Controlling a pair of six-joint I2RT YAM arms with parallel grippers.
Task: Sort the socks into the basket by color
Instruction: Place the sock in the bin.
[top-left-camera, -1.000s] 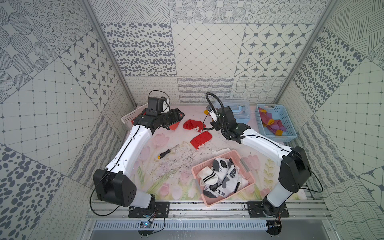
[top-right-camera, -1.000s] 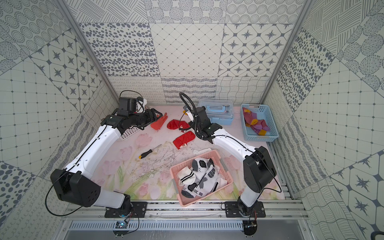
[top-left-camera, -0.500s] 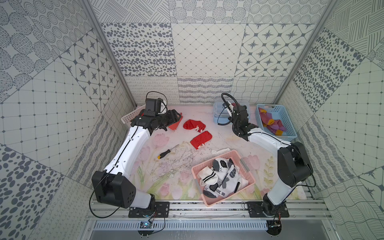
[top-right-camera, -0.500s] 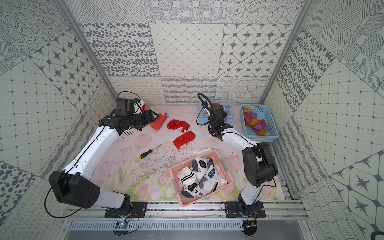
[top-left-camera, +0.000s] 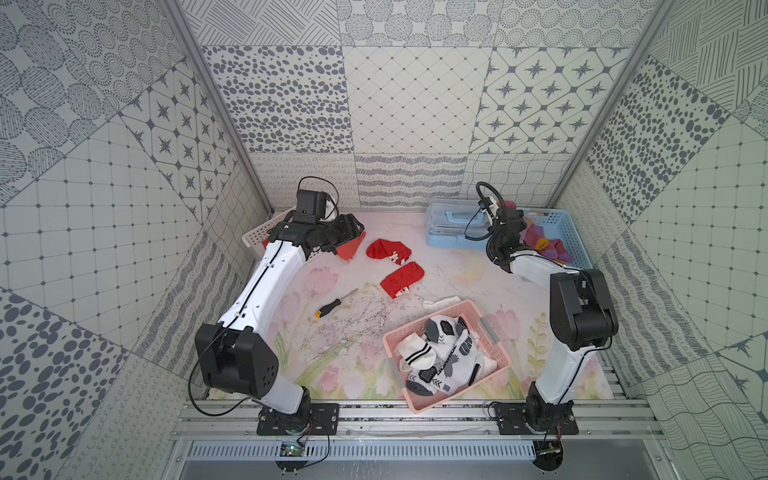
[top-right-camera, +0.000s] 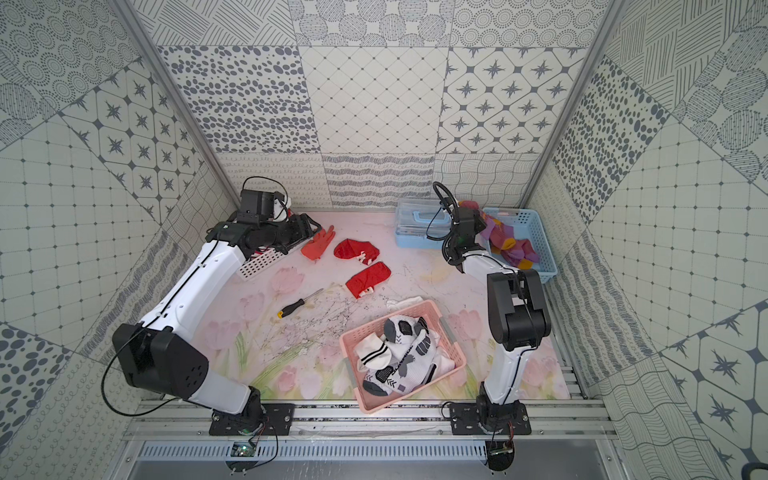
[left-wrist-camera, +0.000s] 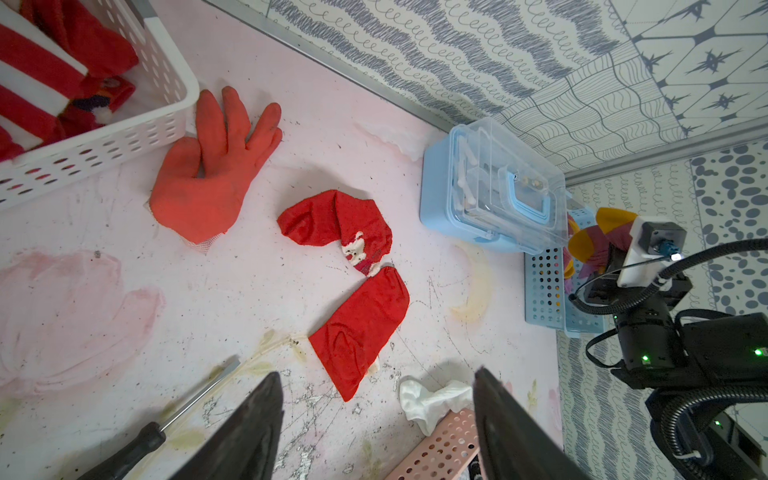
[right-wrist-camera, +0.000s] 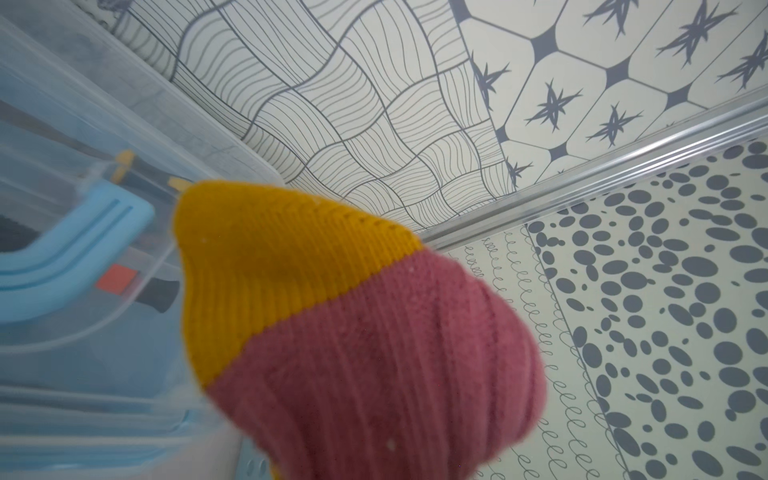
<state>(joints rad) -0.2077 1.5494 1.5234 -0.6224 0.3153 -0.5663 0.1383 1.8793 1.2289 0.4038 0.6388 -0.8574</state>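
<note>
Right wrist view: holding a purple sock (right-wrist-camera: 374, 353) with yellow toe in clenched right jaws; left gripper (left-wrist-camera: 374, 432) gaping wide, empty, just short of a red sock (left-wrist-camera: 361, 328).

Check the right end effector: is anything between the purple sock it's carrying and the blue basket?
Nothing visible blocks it. The purple sock hangs from the shut right end effector by the blue basket rim, past the clear toolbox, with purple socks already inside.

Robot test cell, patterned panel walls (top-left-camera: 407, 104), aluminium rail base (top-left-camera: 415, 419)
</note>
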